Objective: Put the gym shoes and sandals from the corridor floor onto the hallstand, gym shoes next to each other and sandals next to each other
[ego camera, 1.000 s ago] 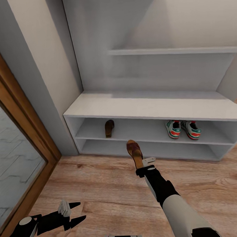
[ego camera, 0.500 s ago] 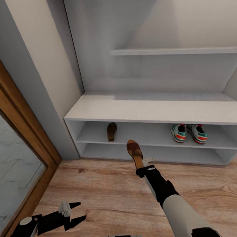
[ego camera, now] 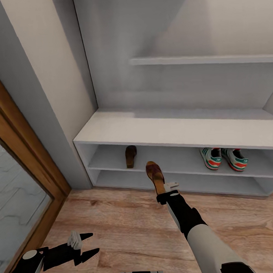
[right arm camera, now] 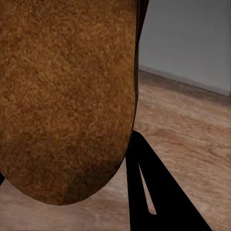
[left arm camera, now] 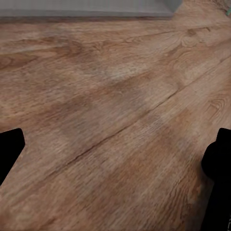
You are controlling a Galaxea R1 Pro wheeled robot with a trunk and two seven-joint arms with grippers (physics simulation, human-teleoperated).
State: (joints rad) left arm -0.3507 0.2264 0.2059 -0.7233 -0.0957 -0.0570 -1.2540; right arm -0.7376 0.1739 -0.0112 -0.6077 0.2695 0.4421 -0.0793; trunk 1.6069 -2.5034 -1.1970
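Observation:
My right gripper point(ego camera: 162, 189) is shut on one brown sandal point(ego camera: 154, 174), held out in front of the hallstand point(ego camera: 175, 129) at the height of its lower shelves. In the right wrist view the sandal's tan sole point(right arm camera: 67, 96) looms close beside a black finger point(right arm camera: 154, 192). The other sandal point(ego camera: 130, 156) lies on the upper open shelf, toward its left end. Both gym shoes point(ego camera: 223, 158) sit side by side on that same shelf at the right. My left gripper point(ego camera: 87, 244) is open and low above the corridor floor point(ego camera: 124, 227), its fingertips point(left arm camera: 9, 154) spread over bare planks.
A wood-framed glass door point(ego camera: 20, 184) stands at the left, with a grey wall point(ego camera: 44, 88) between it and the hallstand. A floating shelf point(ego camera: 200, 60) hangs above the wide bench top. Open plank floor stretches in front of the unit.
The shoes on the shelf have slid right and down and look a little larger, so the camera has moved closer. The held sandal and both arms keep the same place in the picture.

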